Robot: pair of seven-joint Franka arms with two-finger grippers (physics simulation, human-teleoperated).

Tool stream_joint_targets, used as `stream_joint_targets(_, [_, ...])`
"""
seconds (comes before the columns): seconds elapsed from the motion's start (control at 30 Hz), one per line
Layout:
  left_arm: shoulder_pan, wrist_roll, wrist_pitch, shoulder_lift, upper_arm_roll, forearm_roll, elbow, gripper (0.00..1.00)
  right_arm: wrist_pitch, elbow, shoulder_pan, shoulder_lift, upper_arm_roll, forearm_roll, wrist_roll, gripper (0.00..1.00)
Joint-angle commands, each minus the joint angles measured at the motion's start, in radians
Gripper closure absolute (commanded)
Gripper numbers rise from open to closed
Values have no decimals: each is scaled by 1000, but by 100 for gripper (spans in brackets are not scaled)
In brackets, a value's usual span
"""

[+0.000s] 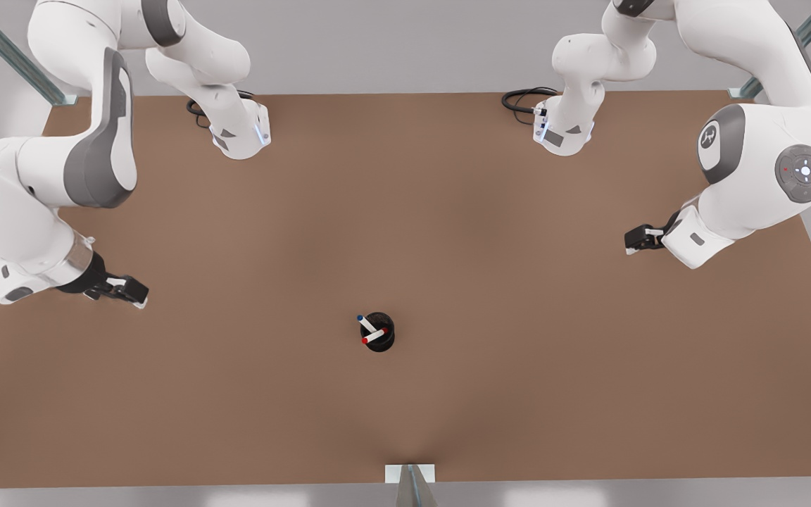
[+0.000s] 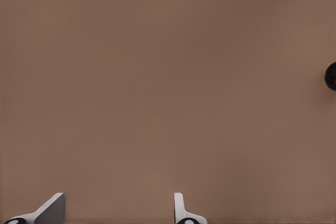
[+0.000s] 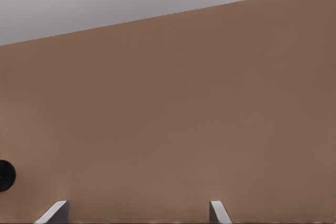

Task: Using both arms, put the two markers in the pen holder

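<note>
Both markers stand in the cup (image 1: 379,332). It is a small black round holder, sitting on the table (image 1: 490,394) at about 6 o'clock from the table's middle in the front view. The blue-capped marker (image 1: 364,322) leans out over the rim toward 10 o'clock. The red-capped marker (image 1: 374,336) leans toward 8 o'clock, and its red end is just past the rim. Their slim white barrels cross inside the cup's mouth, and each pokes above it.

The table is a flat, matte brown board, with no grain that I can make out.

My left claw (image 1: 127,290) hangs high over the board at 9 o'clock from the cup and well apart from it. Its fingers (image 2: 52,209) are spread wide with nothing between them, and the cup (image 2: 332,76) is a dark curve at the edge of that wrist view.

My right claw (image 1: 632,241) sits between 2 and 3 o'clock from the cup, also well apart from it. Its fingers (image 3: 218,211) are likewise spread and hold nothing. Its wrist view catches the cup (image 3: 5,176) low at one side and the board's far edge against a grey wall.

There is bare board all around the cup. Black cables (image 1: 526,98) coil by the arm bases along the 12 o'clock edge.
</note>
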Motion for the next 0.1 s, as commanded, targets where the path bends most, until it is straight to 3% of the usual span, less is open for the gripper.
stream_joint_targets(0.0, [0, 52, -5, -1, 0, 1, 0, 0, -87, -54, 4, -39, 1, 7, -162, 0])
stream_joint_targets(0.07, [-2, 50, -5, -1, 0, 1, 0, 0, -44, -114, 4, -94, 2, 4, -163, 0])
